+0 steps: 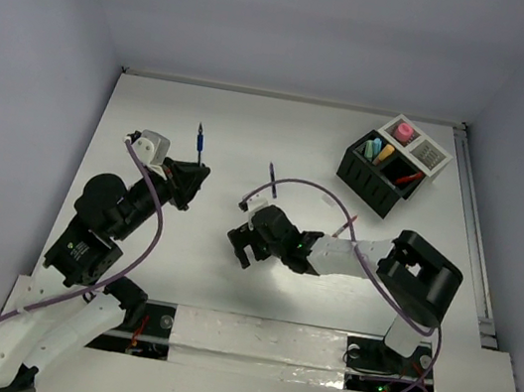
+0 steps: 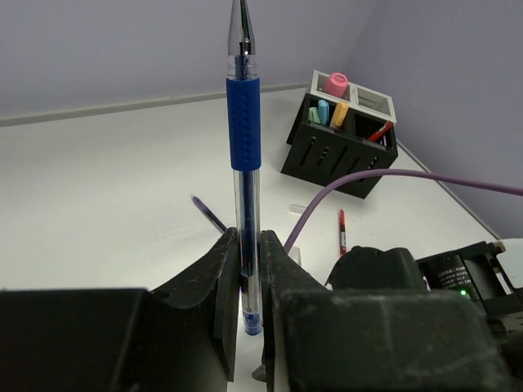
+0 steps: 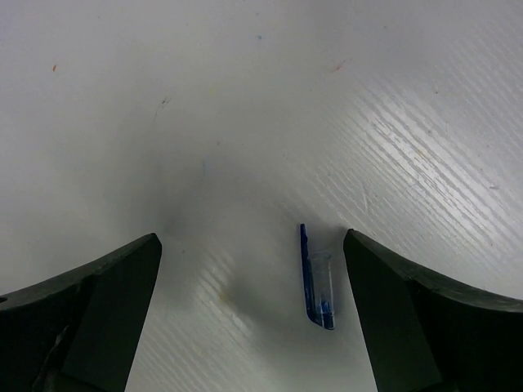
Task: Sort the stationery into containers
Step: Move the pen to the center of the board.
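Note:
My left gripper (image 1: pixel 187 180) is shut on a blue pen (image 2: pixel 243 122), holding it by its lower end with the tip pointing away from the wrist; the pen also shows in the top view (image 1: pixel 200 139). My left gripper (image 2: pixel 249 238) sits left of the table's middle. My right gripper (image 1: pixel 243 245) is open and low over the table's middle. In the right wrist view my right gripper (image 3: pixel 252 241) straddles a clear pen cap with a blue clip (image 3: pixel 317 282) lying near its right finger. The black and white organizer (image 1: pixel 369 181) stands far right.
A dark blue pen (image 1: pixel 272 180) and a red pen (image 2: pixel 341 229) lie on the table. The organizer (image 2: pixel 327 155) holds a pink-capped bottle (image 2: pixel 335 83), a teal marker (image 2: pixel 324 111), an orange marker (image 2: pixel 340 113) and a red pen (image 2: pixel 379 131). A purple cable (image 2: pixel 368 175) arcs between.

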{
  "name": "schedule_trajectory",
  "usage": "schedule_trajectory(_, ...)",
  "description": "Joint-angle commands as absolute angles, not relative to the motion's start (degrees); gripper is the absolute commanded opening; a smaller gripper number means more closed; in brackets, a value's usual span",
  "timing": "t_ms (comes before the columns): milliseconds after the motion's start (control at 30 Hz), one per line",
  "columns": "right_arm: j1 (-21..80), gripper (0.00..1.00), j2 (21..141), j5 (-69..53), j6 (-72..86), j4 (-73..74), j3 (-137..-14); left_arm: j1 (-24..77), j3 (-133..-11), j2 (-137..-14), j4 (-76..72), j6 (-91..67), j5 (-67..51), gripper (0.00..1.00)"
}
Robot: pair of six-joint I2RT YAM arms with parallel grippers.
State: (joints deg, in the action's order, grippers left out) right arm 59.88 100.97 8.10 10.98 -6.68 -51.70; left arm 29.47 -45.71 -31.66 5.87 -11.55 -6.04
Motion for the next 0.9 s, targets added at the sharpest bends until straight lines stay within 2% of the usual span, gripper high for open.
schedule_trajectory(0, 58.8, 1.0, 101.7, 5.8, 12.92, -6.05, -52.82, 29.0, -45.53, -31.11, 3.6, -10.99, -6.68, 0.0)
schedule_trajectory(133, 58.8, 1.0, 94.06, 7.64, 13.1, -12.04, -47.82, 29.0, -45.53, -31.11, 3.52, -10.99, -6.68, 0.0)
schedule_trajectory(300, 58.8, 1.0, 88.95, 7.3, 13.53, -10.29, -46.58, 29.0, -45.53, -31.47, 3.51, -10.99, -7.03, 0.0)
schedule_trajectory(467, 61.35, 0.97, 88.86, 3.26, 17.48, -6.94, -46.06, 28.48, -45.53, -31.38, 3.43, -10.99, -6.94, 0.0)
schedule_trajectory(633, 62.05, 0.94, 90.7, -1.47, 21.88, -11.34, -43.33, 28.48, -45.62, -31.46, 3.43, -10.99, -7.29, 0.0)
schedule_trajectory(867, 62.05, 0.92, 93.95, 0.43, 25.48, -8.18, -45.96, 28.48, -45.44, -31.29, 3.52, -11.25, -7.56, 0.0)
